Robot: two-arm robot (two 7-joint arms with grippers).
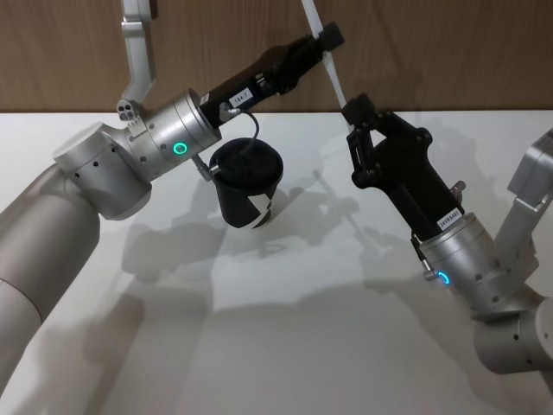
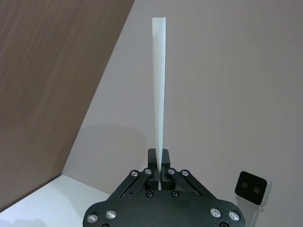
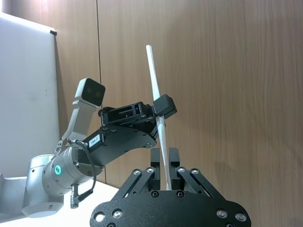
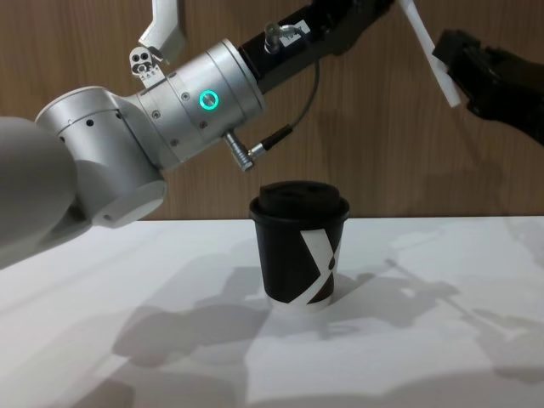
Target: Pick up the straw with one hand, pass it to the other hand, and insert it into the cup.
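Above the white counter [image 1: 285, 346]: long, thin white-translucent plastic straw [image 1: 335, 79] in the air, tilted. The long black left gripper [image 1: 328, 39], on a silver cylindrical arm with a green ring light, has its jaws pinching the straw partway up. The black blocky right gripper [image 1: 356, 117] is at the straw's lower end; whether its jaws pinch cannot be told. Small black lidded paper cup [image 1: 251, 194] upright on the counter, apart from the straw.

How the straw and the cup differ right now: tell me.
The straw is thin and white; the cup squat and black. The straw hangs tilted in the air, left gripper clamped on it, right gripper at its lower end; the cup stands upright on the table.
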